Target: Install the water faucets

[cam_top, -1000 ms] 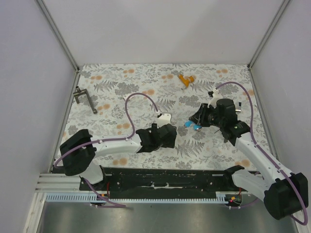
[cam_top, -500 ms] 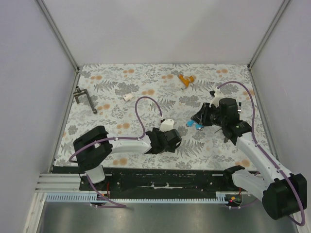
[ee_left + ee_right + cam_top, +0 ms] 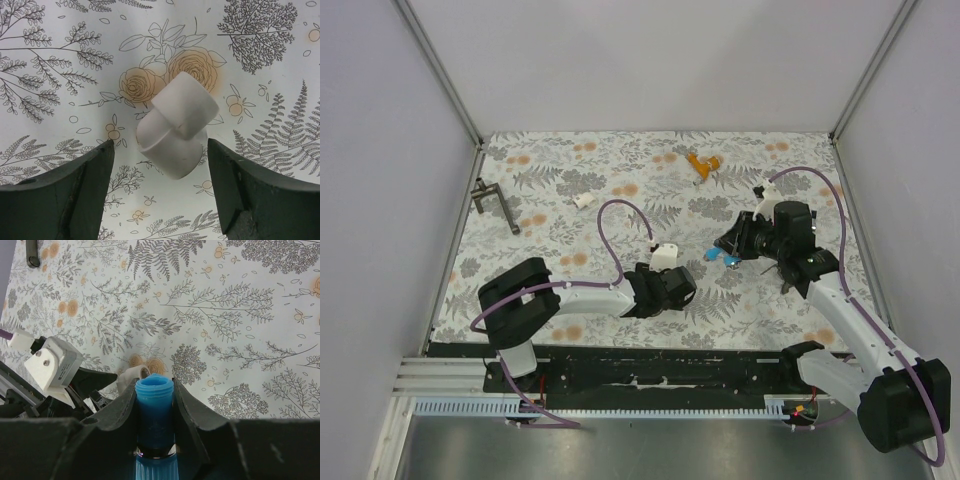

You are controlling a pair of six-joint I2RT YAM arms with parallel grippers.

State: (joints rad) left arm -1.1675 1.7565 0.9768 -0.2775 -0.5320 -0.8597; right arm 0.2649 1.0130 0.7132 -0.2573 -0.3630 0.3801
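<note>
Where right pincer [image 3: 154, 388] grips, blue faucet [image 3: 155, 412] lies half-hidden.

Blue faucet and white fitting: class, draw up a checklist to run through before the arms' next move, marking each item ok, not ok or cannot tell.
1. Blue faucet clamped in right claw: ok.
2. Left claw open, straddling white fitting: ok.
3. White fitting gripped: not ok, gaps on both sides.
4. Faucet's end lined up with fitting: cannot tell.
5. Orange faucet lying apart, far side: ok.
</note>
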